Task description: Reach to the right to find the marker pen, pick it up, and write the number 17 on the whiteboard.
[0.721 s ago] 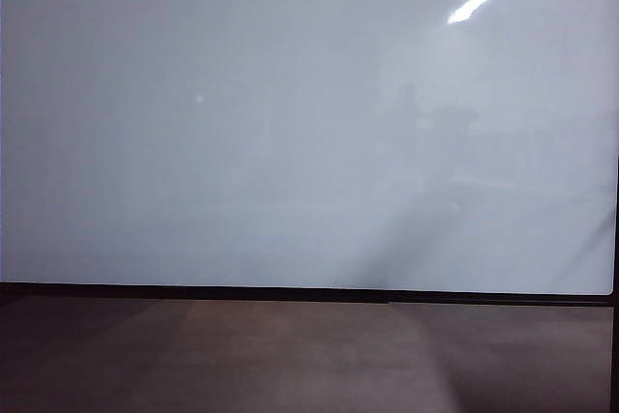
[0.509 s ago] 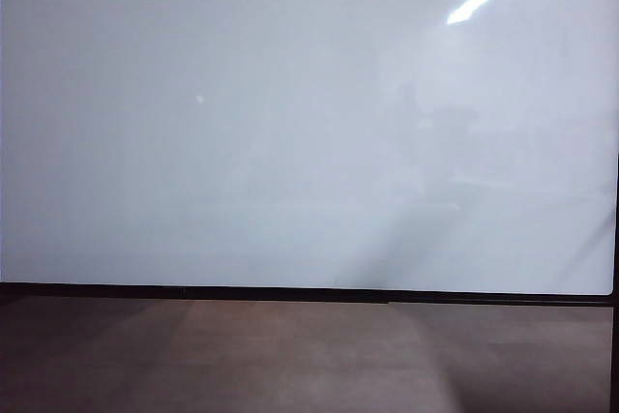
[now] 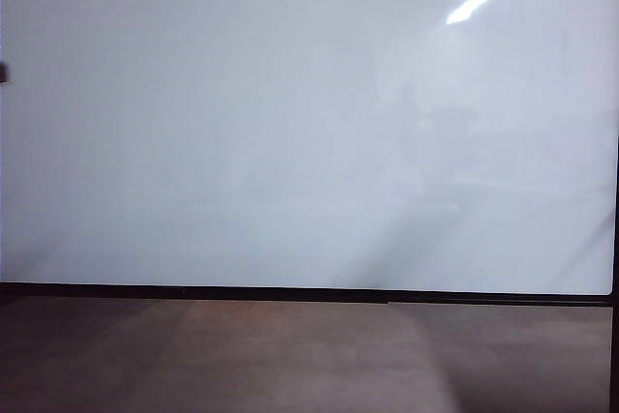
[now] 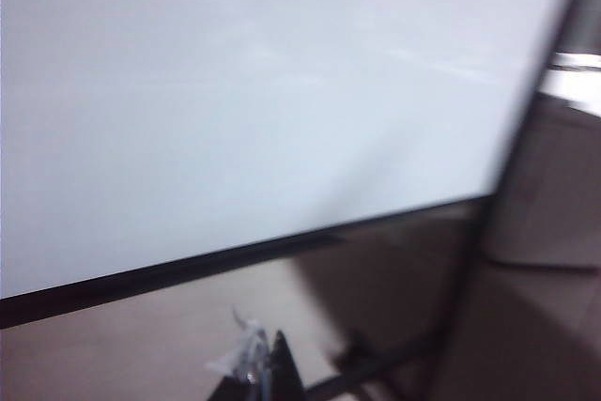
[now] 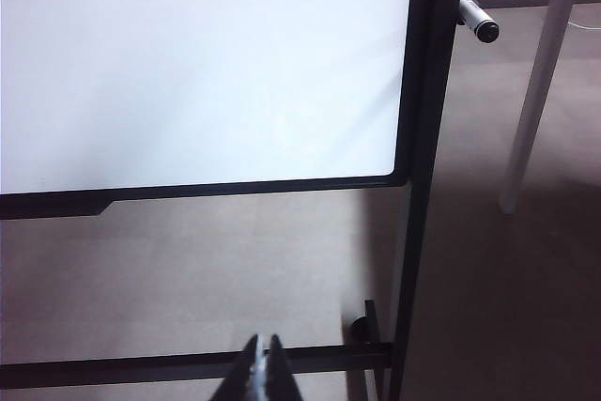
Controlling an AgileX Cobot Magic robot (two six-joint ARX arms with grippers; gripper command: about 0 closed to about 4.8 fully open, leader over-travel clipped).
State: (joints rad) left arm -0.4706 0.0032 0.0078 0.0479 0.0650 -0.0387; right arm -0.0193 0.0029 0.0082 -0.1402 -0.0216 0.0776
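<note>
Two pincers low before whiteboard [image 3: 290, 123], right pincer [image 5: 262, 349] closed empty, left pincer [image 4: 266, 359] blurred, state unclear, marker pen [image 5: 477, 18] at board's right frame.

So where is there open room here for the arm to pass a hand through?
The whole whiteboard face is blank, and the brown floor below its black frame lies bare. It is tight only at the board's right post, where the marker pen sticks out beside a table leg. Right gripper and left gripper hang low, short of the board.

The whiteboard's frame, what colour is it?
Black frame around the whiteboard; clearest in the right wrist view.
</note>
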